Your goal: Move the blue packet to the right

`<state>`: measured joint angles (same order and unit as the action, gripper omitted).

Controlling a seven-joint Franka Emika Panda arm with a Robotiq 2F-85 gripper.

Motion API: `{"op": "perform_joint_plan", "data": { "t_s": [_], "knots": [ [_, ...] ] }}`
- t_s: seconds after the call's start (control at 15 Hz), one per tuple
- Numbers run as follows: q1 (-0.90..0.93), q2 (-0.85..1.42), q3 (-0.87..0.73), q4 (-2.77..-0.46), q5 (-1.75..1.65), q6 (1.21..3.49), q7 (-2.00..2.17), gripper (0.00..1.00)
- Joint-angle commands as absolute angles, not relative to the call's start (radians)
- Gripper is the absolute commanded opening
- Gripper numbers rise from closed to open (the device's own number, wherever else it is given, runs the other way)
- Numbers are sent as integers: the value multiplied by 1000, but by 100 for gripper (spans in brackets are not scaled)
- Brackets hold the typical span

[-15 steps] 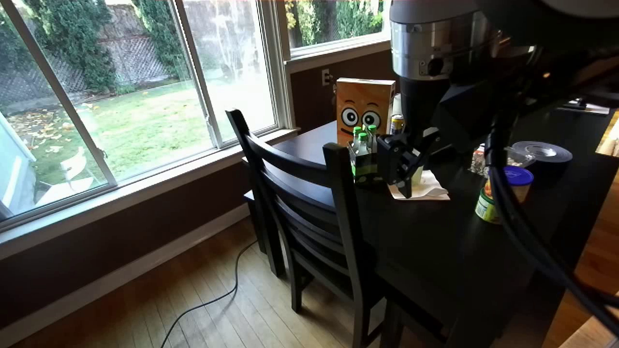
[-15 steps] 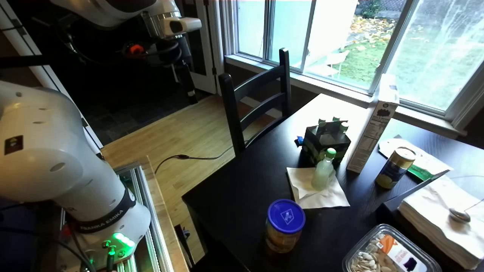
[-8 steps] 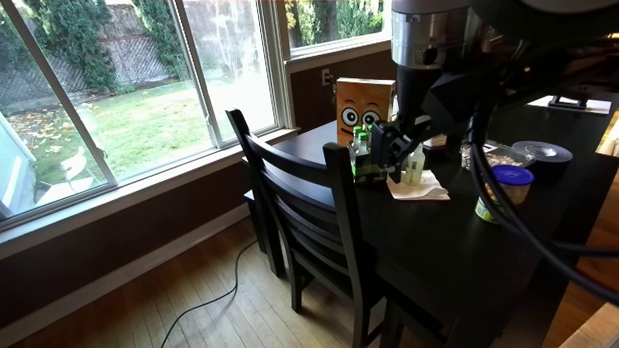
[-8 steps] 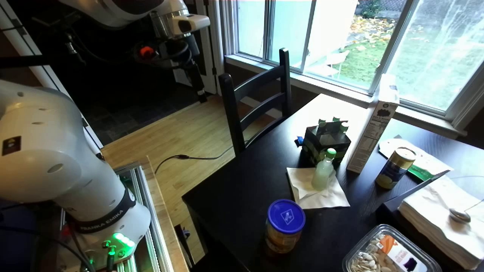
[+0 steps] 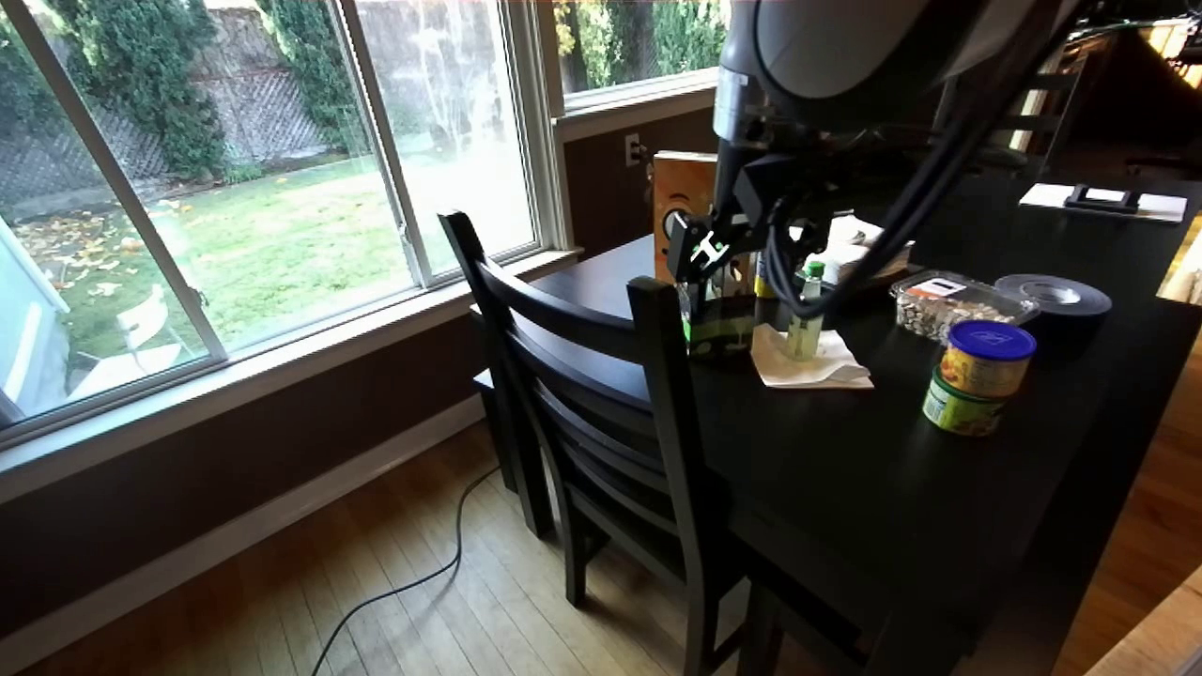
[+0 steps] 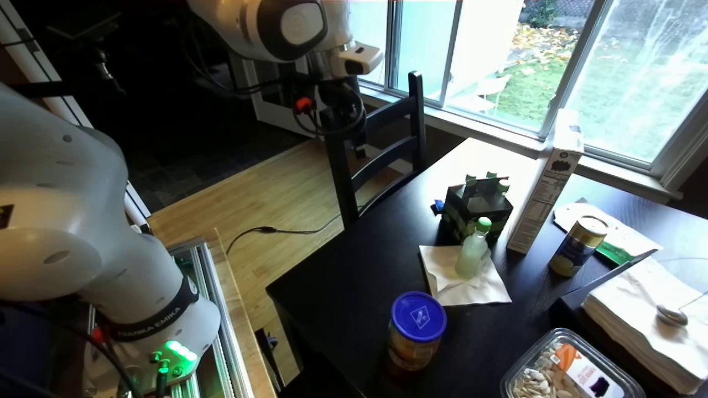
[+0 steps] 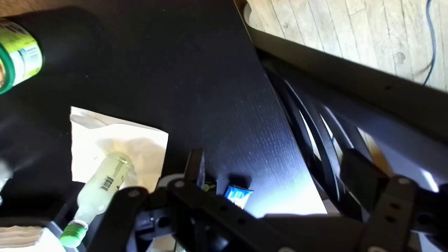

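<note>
The small blue packet (image 6: 438, 205) lies on the dark table beside the black bottle carrier (image 6: 477, 213). In the wrist view the packet (image 7: 238, 196) shows blue and white between my two fingers, nearer the left one, its lower part hidden by the finger linkage. My gripper (image 7: 278, 166) is open and empty, with the fingers wide apart. It hangs above the table edge and chair, apart from the packet. In both exterior views the gripper (image 5: 693, 258) (image 6: 358, 148) points down. The packet is hidden in the exterior view where the chair stands in front.
A black chair (image 5: 582, 376) stands at the table edge, its back close under the gripper. A green-capped bottle (image 6: 473, 257) stands on a napkin (image 6: 442, 287). A tall box (image 6: 545, 193), a can (image 6: 579, 246) and a blue-lidded tub (image 6: 417, 331) stand around.
The arm has swung over toward the table and chair. The gripper moved left in one exterior picture and right in the opposite one, nearer the packet. The packet has not moved.
</note>
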<state>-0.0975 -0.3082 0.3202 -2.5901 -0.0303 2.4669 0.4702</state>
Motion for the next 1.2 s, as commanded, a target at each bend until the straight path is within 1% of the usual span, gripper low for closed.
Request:
{"op": "perform_joint_plan", "data": {
  "t_s": [0.0,0.07,0.27,0.53,0.6,0.73,1.0,1.13],
  "knots": [
    [-156,-55,328,-2391,-36,2507,549,100],
    [-116,0,273,-2344,-85,2503,617,100],
    [-61,140,201,-2221,-96,2525,706,100],
    [24,256,126,-2120,-7,2604,707,100],
    [31,188,103,-2187,-26,2574,671,100],
    [52,232,91,-2149,-6,2594,671,100],
    [56,244,89,-2134,-3,2595,674,100],
    [89,334,34,-2083,-63,2667,763,100]
  ]
}}
